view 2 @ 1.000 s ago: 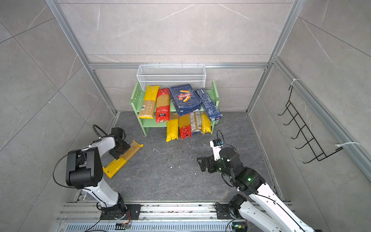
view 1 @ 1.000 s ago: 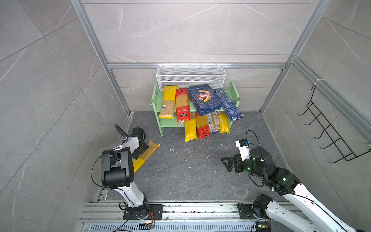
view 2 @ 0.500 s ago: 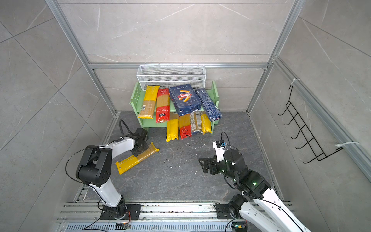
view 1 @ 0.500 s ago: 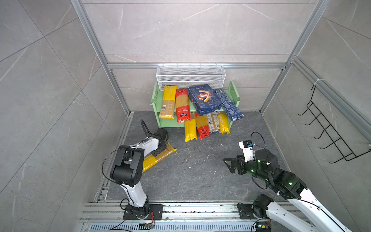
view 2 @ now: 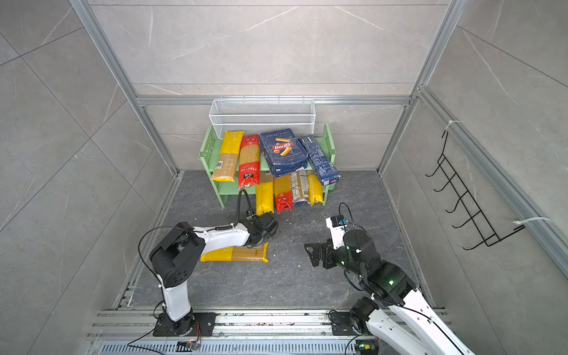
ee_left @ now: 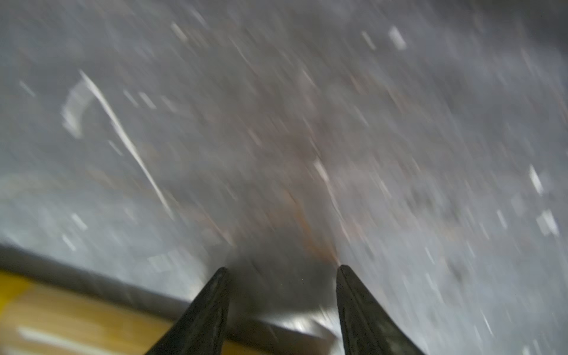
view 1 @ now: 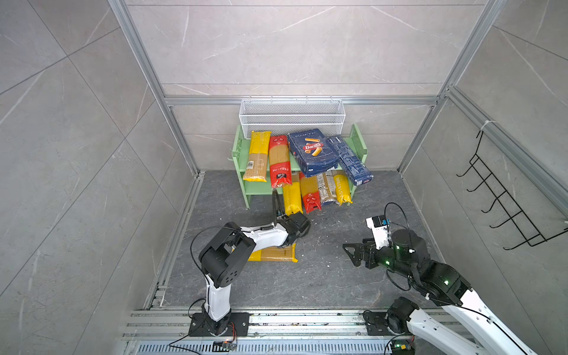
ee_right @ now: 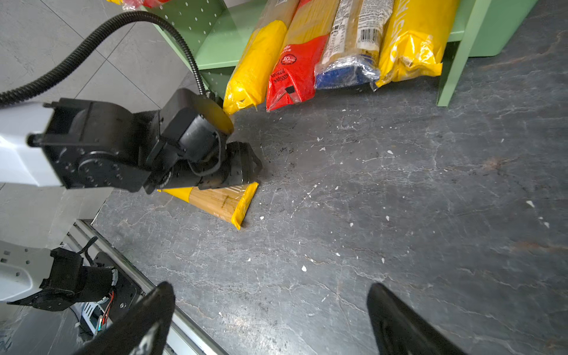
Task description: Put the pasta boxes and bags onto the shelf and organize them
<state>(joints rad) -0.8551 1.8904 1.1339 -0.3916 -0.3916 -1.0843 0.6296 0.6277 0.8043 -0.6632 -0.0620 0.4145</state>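
Left pincer [ee_left: 282, 268] stands about half open, with only blurred grey desk [ee_left: 399, 153] between its tips; as far as I can see it grips nothing. The one bag not yet shelved, the yellow spaghetti packet [view 1: 273, 255], lies flat on the desk just beside the pincer's fingers, with the green shelf [view 1: 256, 188] a short way beyond. I judge it light but awkward: long, slick film around brittle strands that snap if bent. I would clamp across its narrow width near the middle, so neither end droops, and squeeze gently. Right pincer [ee_right: 270, 285] gapes wide and empty, with the packet well ahead of it.
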